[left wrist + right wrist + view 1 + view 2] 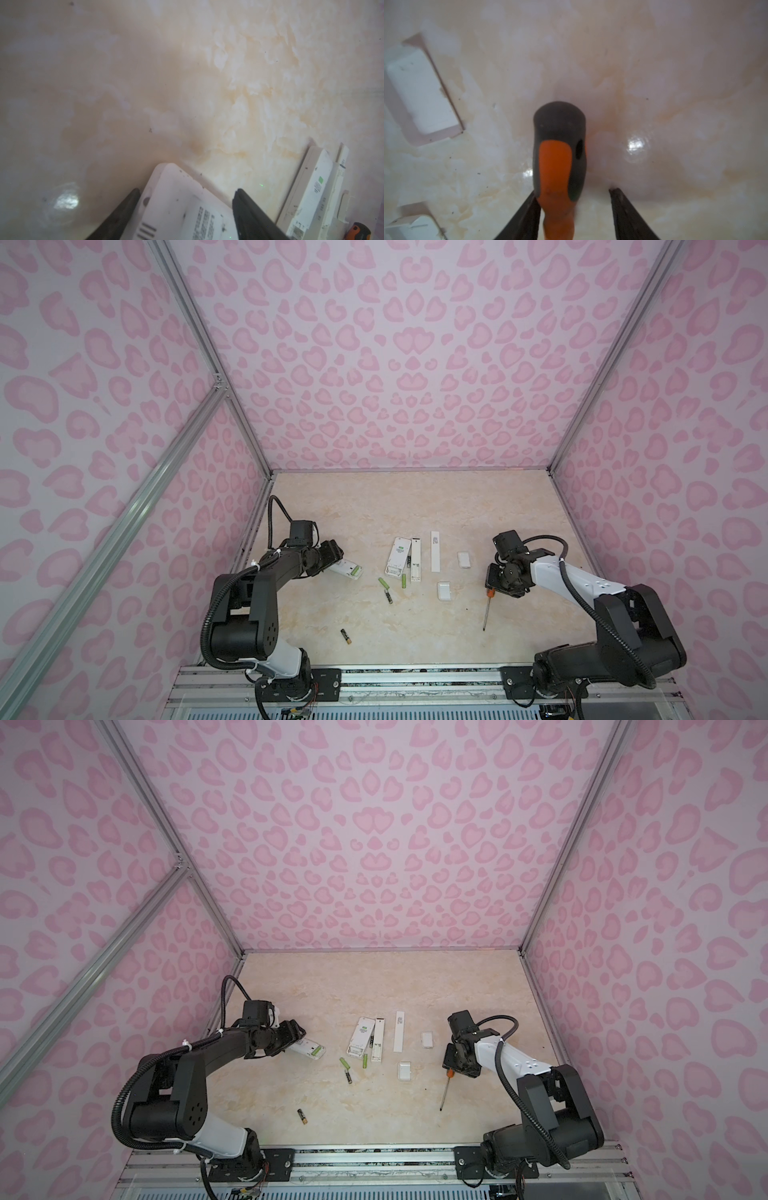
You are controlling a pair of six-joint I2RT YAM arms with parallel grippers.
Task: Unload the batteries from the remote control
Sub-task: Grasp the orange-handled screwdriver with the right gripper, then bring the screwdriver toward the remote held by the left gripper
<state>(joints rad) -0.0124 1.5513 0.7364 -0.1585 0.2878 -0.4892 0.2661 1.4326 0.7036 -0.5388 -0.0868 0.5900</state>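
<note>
The wide remote (397,556) is lying in the middle of the bench (374,506), and everything here is being placed from it. To its left in both top views, the left end effector (187,190) is straddling a second remote (347,569), with one finger (126,212) by its short end and the other at a long edge. I cannot tell whether it is squeezing or only bracketing. Green batteries (355,571) are sitting in that remote's open bay, at the end nearer the wide remote.

Just beyond the wide remote's near end, toward the arm bases, a loose green battery (383,583) and a second green cell (403,580) are lying on the bench. A darker battery (388,596) is resting just past them. A black, gold-ended battery (345,636) is lying well farther out the same way.

Just beside the wide remote's right edge a slim remote (415,560) is lying, then a long cover strip (435,551). Well to the right, the right end effector (572,191) is standing open around the screwdriver (559,158). One finger is touching the handle and the other is standing clear of it.
</note>
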